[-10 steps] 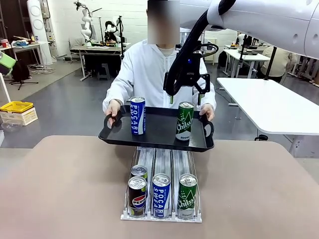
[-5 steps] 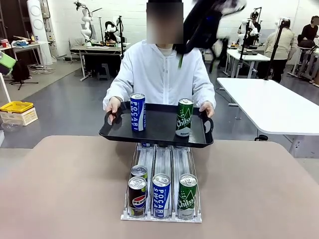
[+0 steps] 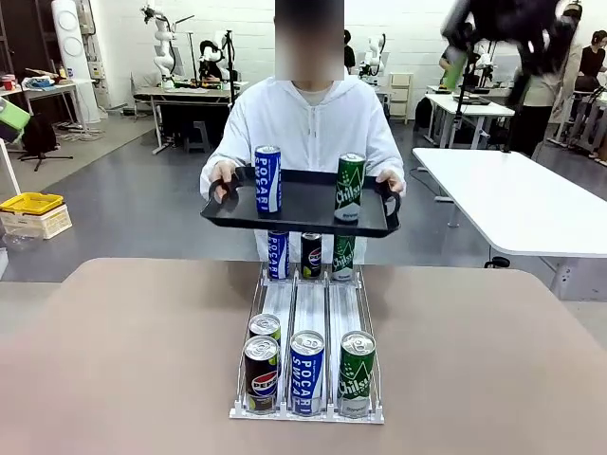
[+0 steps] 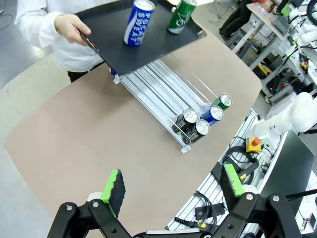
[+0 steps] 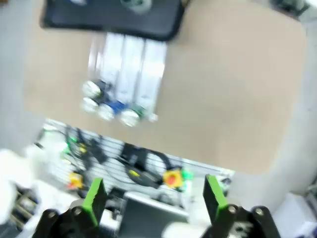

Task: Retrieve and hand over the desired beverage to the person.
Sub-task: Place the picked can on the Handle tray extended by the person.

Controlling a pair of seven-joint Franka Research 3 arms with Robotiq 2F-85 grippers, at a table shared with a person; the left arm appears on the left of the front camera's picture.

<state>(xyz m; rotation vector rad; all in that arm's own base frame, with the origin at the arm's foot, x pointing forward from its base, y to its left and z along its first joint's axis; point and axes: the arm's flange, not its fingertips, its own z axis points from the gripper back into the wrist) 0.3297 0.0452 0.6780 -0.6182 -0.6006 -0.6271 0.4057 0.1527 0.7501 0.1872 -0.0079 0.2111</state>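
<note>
The person [image 3: 308, 123] in a white hooded jacket holds a black tray [image 3: 302, 214] above the table's far edge. A blue Pocari Sweat can [image 3: 267, 178] and a green Chilsung can [image 3: 349, 187] stand upright on it. My right gripper [image 3: 487, 81] is a blur high at the upper right, away from the tray, and its wrist view shows it open [image 5: 154, 194] and empty far above the table. My left gripper [image 4: 173, 183] is open too, high over the near table edge, looking down on the tray [image 4: 124, 49] and both cans.
A white can rack [image 3: 308, 313] lies mid-table. Pepsi [image 3: 261, 372], Pocari [image 3: 306, 372] and green [image 3: 357, 372] cans stand at its near end, with one more can behind the Pepsi. Three cans [image 3: 311, 254] stand at its far end. A white table [image 3: 522, 204] stands at right.
My right arm has lifted off from above the tray and swung up to the right. The person has raised the tray, uncovering three cans at the rack's far end.
</note>
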